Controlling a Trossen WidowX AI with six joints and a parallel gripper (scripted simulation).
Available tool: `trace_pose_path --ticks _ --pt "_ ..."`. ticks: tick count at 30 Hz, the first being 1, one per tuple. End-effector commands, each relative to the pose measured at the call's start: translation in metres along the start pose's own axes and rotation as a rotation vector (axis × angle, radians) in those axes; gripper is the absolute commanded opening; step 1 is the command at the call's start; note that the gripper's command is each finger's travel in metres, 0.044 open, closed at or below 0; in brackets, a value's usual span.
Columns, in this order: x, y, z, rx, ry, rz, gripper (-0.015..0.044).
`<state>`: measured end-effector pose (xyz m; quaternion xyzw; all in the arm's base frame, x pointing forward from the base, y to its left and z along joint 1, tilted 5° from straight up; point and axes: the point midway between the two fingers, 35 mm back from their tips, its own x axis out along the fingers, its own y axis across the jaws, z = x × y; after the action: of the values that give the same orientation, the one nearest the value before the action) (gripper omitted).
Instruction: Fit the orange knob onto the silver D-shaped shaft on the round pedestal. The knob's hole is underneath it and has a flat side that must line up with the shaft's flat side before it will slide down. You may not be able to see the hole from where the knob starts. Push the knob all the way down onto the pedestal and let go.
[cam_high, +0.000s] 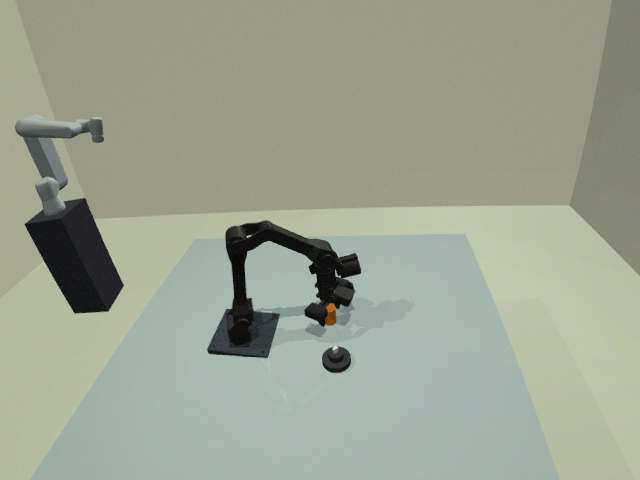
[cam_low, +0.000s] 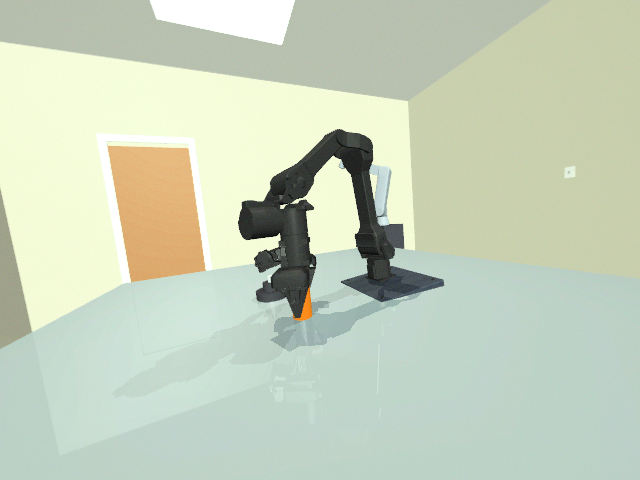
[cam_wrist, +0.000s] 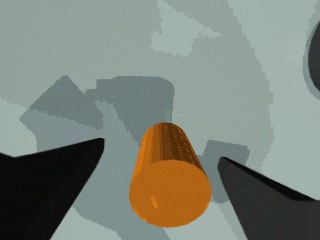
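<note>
The orange knob (cam_high: 331, 315) (cam_low: 307, 306) (cam_wrist: 170, 193) stands upright on the table, its plain round top facing the wrist camera. Its underside and hole are hidden. My gripper (cam_high: 329, 313) (cam_low: 302, 308) (cam_wrist: 163, 153) is open and low around the knob, one finger on each side. The wrist view shows a gap between each finger and the knob. The round dark pedestal (cam_high: 336, 367) (cam_low: 266, 296) stands apart from the knob, nearer the front in the top view. Its edge shows at the right of the wrist view (cam_wrist: 315, 65). The silver shaft (cam_high: 334, 349) points up, bare; its flat side cannot be made out.
The arm's dark base plate (cam_high: 260, 345) (cam_low: 428, 283) lies on the pale blue table (cam_high: 413, 413) (cam_low: 465, 387). A grey arm on a dark block (cam_high: 77, 263) stands beyond the table's left side in the top view.
</note>
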<state>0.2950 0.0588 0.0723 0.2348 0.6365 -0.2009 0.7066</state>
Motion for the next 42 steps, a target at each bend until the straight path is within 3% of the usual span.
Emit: trace_pose_path --ticks 1,3,14,19,24,42 --pt "0.009 -0.002 -0.001 0.0 0.001 -0.006 0.044" --pt "0.01 -0.002 -0.001 0.0 0.001 -0.006 0.044" --pt "0.01 -0.002 -0.001 0.0 0.001 -0.006 0.0151" --pt "0.01 -0.002 -0.001 0.0 0.001 -0.006 0.0118" --pt "0.002 0.0 0.0 0.0 0.001 -0.006 0.0" --pt "-0.053 0.006 0.006 0.0 0.0 -0.005 0.0"
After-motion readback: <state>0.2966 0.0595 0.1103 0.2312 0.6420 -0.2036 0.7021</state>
